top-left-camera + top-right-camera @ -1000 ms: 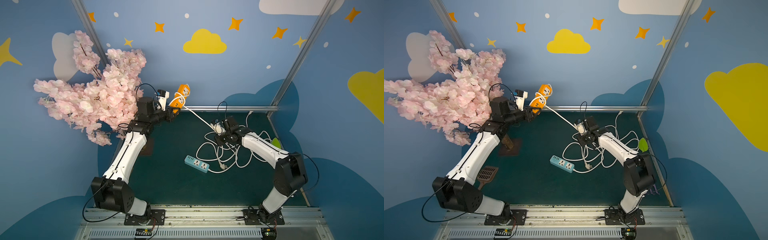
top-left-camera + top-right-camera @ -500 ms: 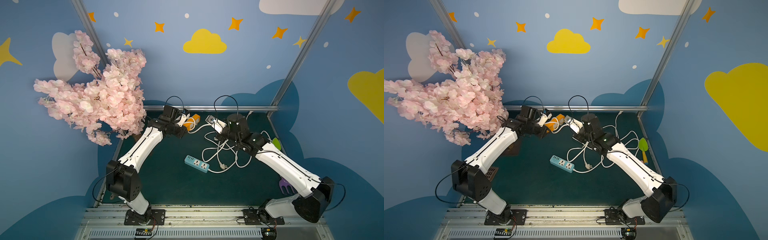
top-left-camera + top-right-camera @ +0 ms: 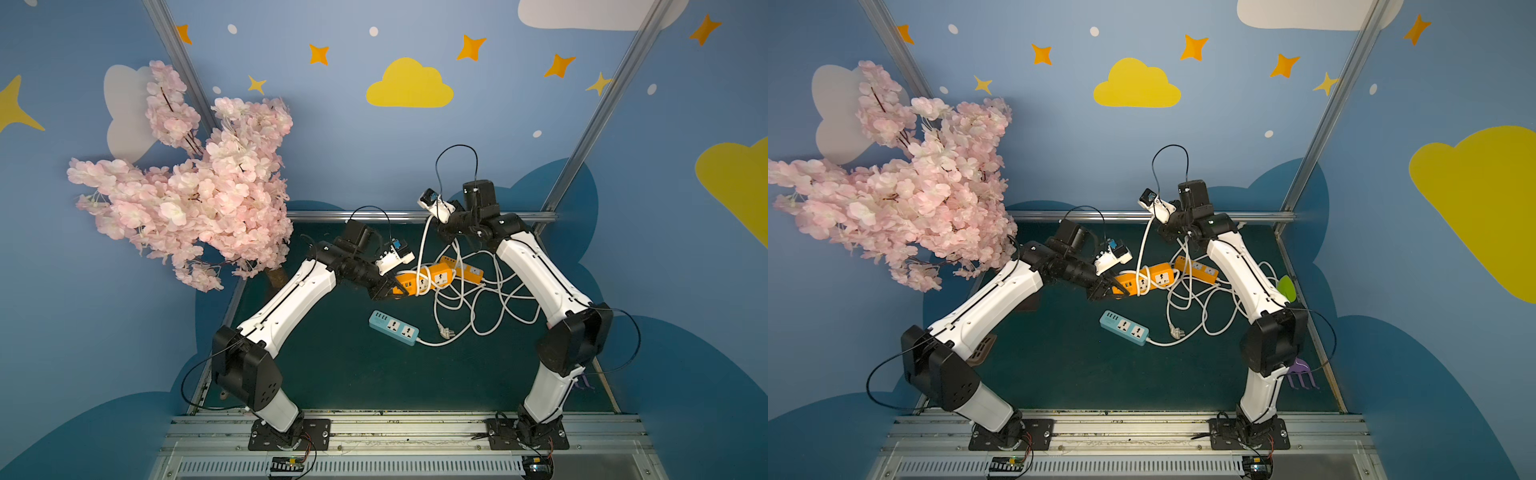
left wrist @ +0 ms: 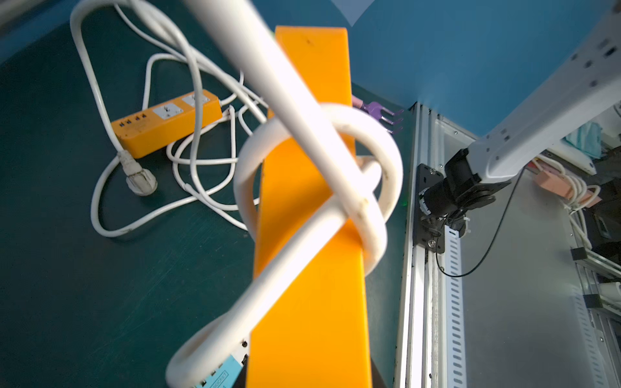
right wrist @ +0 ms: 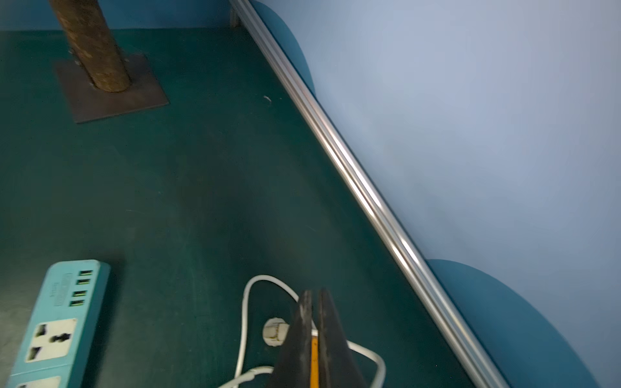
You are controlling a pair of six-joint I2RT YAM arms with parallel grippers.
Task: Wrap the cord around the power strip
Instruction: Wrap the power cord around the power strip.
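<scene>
the green table (image 3: pixel 332 374) fills the floor of a blue booth, and a pink blossom tree (image 3: pixel 195 199) stands at its far left corner. the left arm (image 3: pixel 291 307) reaches toward the middle. the left claw (image 3: pixel 392 289) is clamped on one end of an orange power strip (image 3: pixel 441 276), holding it off the table, roughly level, with its free end toward the right arm (image 3: pixel 536 274). that arm bends up near the back rail (image 3: pixel 332 216). the right claw (image 5: pixel 314 295) has its fingers pressed together, and the white cord (image 4: pixel 289 100) rises steeply from the strip up to it, pinched there. in the left wrist view the cord loops around the middle of the held strip and crosses over itself. a second orange power strip (image 3: pixel 466 271) lies on the table just behind the held one, in a loose tangle of cord. a blue power strip (image 3: pixel 392 327) lies flat nearer the front, with a white plug (image 3: pixel 445 332) just beside its end. a small purple fork (image 3: pixel 1302 376) lies at the table's right edge.
</scene>
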